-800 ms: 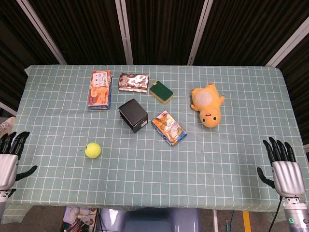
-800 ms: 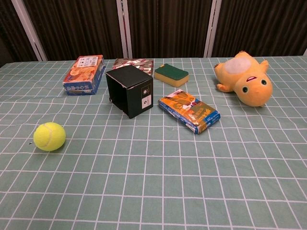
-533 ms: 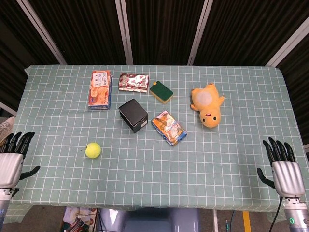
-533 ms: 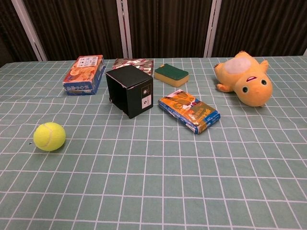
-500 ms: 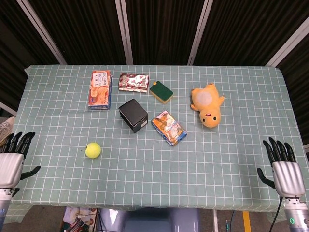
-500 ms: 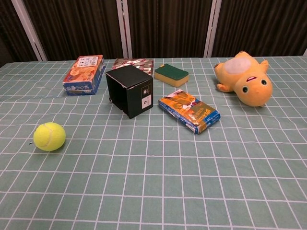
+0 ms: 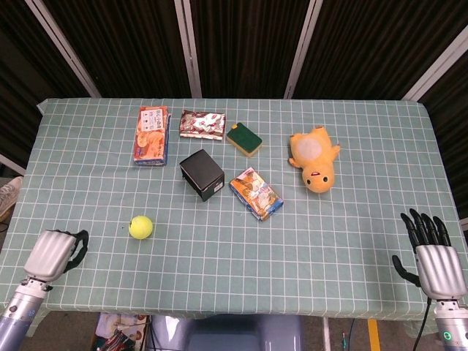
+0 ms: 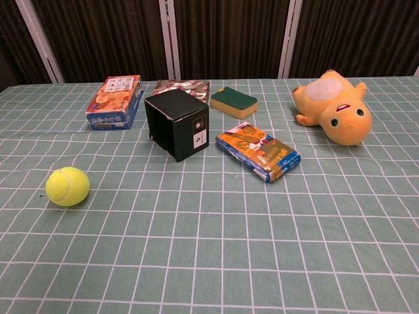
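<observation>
My left hand point(image 7: 53, 253) has its fingers curled on nothing, tennis ball point(image 7: 140, 227) near; my right hand point(image 7: 434, 259) spread wide, holding nothing.

Robot test bench in a laboratory or studio enclosure — not a home. A table point(image 7: 351, 241) covered by a green cloth with a white grid stands before black pleated curtains point(image 7: 241, 44) hung between pale metal frame posts point(image 7: 189, 47). An unrelated assortment lies spaced out on the cloth — tennis ball point(image 7: 140, 227), black box point(image 7: 202, 175), sponge point(image 7: 244, 139), snack packets point(image 7: 256, 193), plush toy point(image 7: 314, 158).
</observation>
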Available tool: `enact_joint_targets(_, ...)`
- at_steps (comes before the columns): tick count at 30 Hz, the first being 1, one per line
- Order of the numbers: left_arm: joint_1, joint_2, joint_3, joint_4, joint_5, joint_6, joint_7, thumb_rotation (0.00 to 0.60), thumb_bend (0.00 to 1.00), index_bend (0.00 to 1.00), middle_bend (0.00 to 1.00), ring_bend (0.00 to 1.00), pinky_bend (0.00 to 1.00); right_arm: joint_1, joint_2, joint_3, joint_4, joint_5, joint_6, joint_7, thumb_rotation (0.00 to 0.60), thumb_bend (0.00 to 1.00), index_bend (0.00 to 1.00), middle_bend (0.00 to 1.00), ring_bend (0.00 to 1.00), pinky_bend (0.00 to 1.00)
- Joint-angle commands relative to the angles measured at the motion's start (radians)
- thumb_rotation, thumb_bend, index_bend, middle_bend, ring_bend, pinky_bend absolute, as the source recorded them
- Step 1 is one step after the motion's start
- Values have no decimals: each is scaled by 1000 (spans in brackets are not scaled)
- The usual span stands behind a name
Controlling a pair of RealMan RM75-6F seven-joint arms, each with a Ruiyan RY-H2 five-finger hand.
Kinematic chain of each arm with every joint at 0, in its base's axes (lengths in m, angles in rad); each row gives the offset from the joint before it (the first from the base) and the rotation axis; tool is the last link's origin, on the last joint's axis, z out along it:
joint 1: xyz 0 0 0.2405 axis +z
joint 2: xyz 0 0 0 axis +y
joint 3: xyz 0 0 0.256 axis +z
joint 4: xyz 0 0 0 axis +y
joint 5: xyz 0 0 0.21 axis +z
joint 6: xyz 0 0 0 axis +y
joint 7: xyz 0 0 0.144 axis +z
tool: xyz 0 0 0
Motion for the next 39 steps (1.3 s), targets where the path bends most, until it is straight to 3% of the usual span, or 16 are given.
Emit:
enact_joint_targets(1,-60,7,48,-1,-38,-171,98,600,444,681,755,743,743,-2,3,-2,0,-3,2,6,524,393,0,0,0,0)
enact_joint_targets(9,-150,20,61,-29,-2,-285,79,600,436,675,740,726,729,0,11,0,18,-15,9,29,524,393,0,0,0,0)
enact_joint_targets(17,-206,-18,33,-13,-13,-332,119,600,438,664,731,720,725,-10,20,3,30,-26,37,57,524,393,0,0,0,0)
enact_joint_targets(27,-265,-82,13,48,-88,-435,132,600,439,643,709,701,713,-20,32,9,38,-25,59,92,524,392,0,0,0,0)
enact_joint_targets(39,-331,-147,-30,119,-156,-485,146,600,439,618,676,671,693,-30,39,12,44,-28,77,119,524,393,0,0,0,0)
